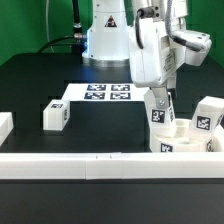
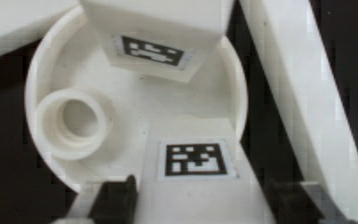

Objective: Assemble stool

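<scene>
The round white seat lies at the exterior view's right, against the front rail. In the wrist view its underside shows an empty round socket. My gripper is shut on a white tagged leg and holds it upright, its lower end at the seat. In the wrist view the black fingers clamp this leg on both sides. A second tagged leg stands upright on the seat's far side; the wrist view shows it too.
A loose tagged leg lies on the black table at the exterior view's left, with another white part at the left edge. The marker board lies before the arm's base. A long white rail runs along the front.
</scene>
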### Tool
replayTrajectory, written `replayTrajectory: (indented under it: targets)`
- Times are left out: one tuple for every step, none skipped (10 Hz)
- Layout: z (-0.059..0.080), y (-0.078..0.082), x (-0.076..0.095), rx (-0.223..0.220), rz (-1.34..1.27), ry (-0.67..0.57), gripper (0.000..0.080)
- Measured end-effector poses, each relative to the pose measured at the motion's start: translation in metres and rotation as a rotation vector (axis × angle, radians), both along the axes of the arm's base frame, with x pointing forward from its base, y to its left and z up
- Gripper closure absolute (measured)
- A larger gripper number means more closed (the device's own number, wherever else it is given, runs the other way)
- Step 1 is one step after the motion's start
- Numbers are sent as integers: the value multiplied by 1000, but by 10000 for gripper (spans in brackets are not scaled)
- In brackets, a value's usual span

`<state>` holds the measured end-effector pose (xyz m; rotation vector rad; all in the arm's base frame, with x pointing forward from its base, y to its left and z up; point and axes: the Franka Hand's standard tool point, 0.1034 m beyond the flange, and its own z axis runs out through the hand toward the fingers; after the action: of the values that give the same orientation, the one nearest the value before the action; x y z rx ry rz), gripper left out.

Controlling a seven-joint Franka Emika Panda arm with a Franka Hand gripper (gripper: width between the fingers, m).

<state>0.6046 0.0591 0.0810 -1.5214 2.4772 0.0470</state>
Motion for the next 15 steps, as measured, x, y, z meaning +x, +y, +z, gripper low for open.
replayTrajectory:
  targets:
    - [0, 0, 0, 6, -10, 0, 456]
    - [0, 1, 0, 4, 4, -1, 456]
    - [2, 1, 0, -3, 44, -9, 280]
    - [12, 1, 3, -3, 86, -32, 174]
    - [24, 3, 3, 7, 88, -49, 174]
    - [30, 7, 3, 4, 118, -61, 156]
    - [27, 6, 3, -17, 212, -73, 156]
    - [26, 6, 2, -30, 273, -82, 151]
    - [26, 6, 2, -48, 358, -90, 151]
    - [25, 8, -1, -76, 547, -91, 150]
    - [26, 11, -1, -96, 703, -86, 150]
    - [28, 15, 0, -120, 801, -93, 150]
    - [30, 19, 0, -150, 929, -101, 150]
    - [31, 20, 1, -162, 993, -114, 150]
    - [30, 19, 0, -176, 1077, -125, 150]
